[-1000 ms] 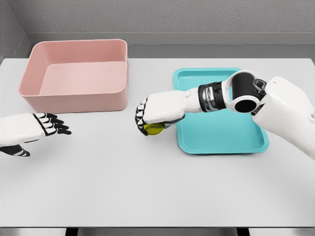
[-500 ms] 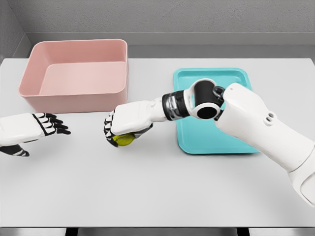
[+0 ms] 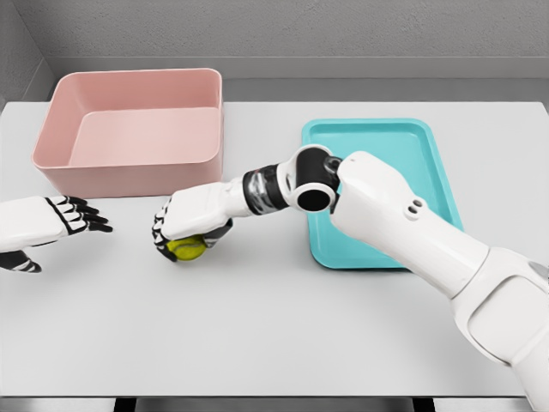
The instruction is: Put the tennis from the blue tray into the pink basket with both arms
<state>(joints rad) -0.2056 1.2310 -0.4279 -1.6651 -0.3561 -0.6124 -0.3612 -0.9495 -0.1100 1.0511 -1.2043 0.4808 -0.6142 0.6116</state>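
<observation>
White table; grey wall behind.

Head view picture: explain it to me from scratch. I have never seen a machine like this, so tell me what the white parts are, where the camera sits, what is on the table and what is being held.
This is a computer-simulated humanoid robot, seen from a camera on its own head looking down at a white table. The white parts are its two arms, each ending in a five-finger robot hand. The right robot hand, reaching in from the right, has its fingers closed over a yellow-green tennis ball low over the table. The left robot hand waits at the left edge, fingers stretched out, holding nothing. Behind them stands a pink basket, and on the right lies a blue tray with nothing visible in it.
</observation>
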